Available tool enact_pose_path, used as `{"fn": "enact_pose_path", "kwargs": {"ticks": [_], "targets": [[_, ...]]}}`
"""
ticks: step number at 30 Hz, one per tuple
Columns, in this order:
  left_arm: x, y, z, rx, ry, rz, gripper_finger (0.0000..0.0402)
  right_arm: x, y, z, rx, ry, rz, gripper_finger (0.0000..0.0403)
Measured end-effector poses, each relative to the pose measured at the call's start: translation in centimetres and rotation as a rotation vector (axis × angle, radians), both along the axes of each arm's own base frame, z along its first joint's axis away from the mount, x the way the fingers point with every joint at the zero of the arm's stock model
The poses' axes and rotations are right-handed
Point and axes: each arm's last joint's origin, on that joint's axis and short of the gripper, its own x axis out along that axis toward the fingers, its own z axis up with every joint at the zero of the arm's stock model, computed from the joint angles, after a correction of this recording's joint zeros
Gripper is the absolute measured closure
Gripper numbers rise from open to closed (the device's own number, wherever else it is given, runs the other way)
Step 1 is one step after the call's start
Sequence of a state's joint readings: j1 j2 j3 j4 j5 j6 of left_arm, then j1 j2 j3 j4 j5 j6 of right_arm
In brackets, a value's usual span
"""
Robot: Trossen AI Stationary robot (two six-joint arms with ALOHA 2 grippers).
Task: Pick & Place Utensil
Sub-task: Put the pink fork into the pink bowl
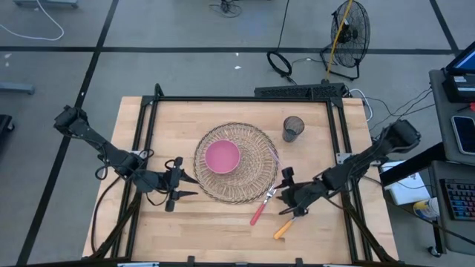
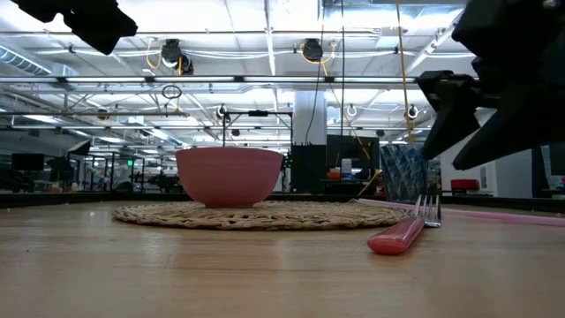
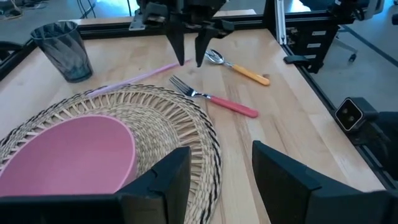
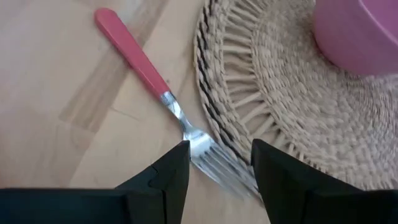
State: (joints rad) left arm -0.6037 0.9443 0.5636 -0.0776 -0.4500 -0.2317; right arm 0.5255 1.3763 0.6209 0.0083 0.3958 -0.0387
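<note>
While the right gripper (image 1: pixel 284 194) is hanging just above the fork (image 4: pixel 165 96), its two fingers are standing apart with the shiny fork tines showing between them, so it is open and holding nothing. The fork, with its red handle, is lying flat on the table (image 1: pixel 223 230), near the front edge and a bit to the right, and its tines are touching the rim of the round woven mat (image 1: pixel 256 167). A spoon (image 1: pixel 284 226) with an orange handle is lying just beside the fork, closer to the front right corner, and nothing is touching it. A pink bowl (image 1: pixel 222 156) is sitting in the middle of the mat, and a dark cup (image 1: pixel 293 128) is standing near the back edge on the right side. A thin pink straw (image 3: pixel 140 76) is lying along the mat's rim between the cup and the fork. The left gripper (image 1: pixel 175 194) is waiting near the front left side of the mat, and its fingers are open too, with nothing in them. I think the job is only starting: no fork or spoon is picked up yet. The grab, the lift and the putting down are all still left to do.
</note>
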Motion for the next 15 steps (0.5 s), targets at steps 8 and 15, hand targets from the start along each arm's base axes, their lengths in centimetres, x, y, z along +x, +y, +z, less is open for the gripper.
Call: {"fn": "enact_pose_path", "kwargs": {"ticks": [8, 15], "targets": [[0.0, 0.0, 0.0, -0.003, 0.000, 0.007, 0.0231, 1.6, 0.1, -0.2, 0.172, -0.048, 0.055, 0.0243], [0.0, 0.0, 0.0, -0.014, 0.001, 0.013, 0.0231, 3.4, 0.8, -1.6, 0.240, -0.059, 0.167, 0.0243]]}}
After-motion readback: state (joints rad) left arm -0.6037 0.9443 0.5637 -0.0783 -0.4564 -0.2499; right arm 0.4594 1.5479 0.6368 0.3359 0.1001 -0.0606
